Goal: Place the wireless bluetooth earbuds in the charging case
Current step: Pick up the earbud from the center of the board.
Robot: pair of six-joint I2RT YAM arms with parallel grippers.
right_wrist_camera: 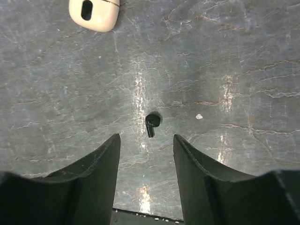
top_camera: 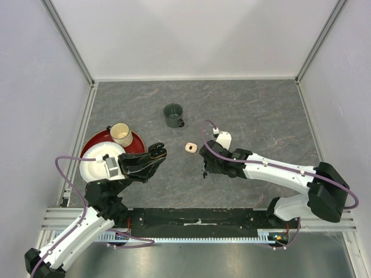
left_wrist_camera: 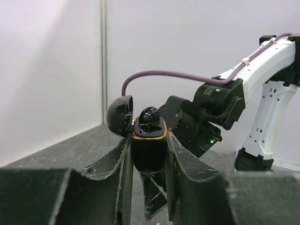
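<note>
The black charging case (left_wrist_camera: 148,154) is clamped upright between the fingers (left_wrist_camera: 110,178) of the left gripper (top_camera: 156,152), which is raised above the table (top_camera: 261,116) just right of the red plate (top_camera: 93,146). The lid (left_wrist_camera: 119,116) is swung open to the left, and one seated black earbud (left_wrist_camera: 150,115) is seen rising above the gold rim. Free air is left above and around the case's top.

The right gripper (right_wrist_camera: 146,140) is about half open, grasping nothing, and is pointed down at the table. A loose black earbud (right_wrist_camera: 151,123) is found lying flat just ahead of the gap between the two fingertips, touched by neither. Bare tabletop is left on every side of it.

A cream-white oval object (right_wrist_camera: 93,11) with a dark slot is set well beyond the earbud, between the two grippers in the top view. The dark green mug (top_camera: 173,115) is stood further back. A white bowl (top_camera: 95,165) and a cream cup (top_camera: 122,134) are kept on the plate at the left edge.
</note>
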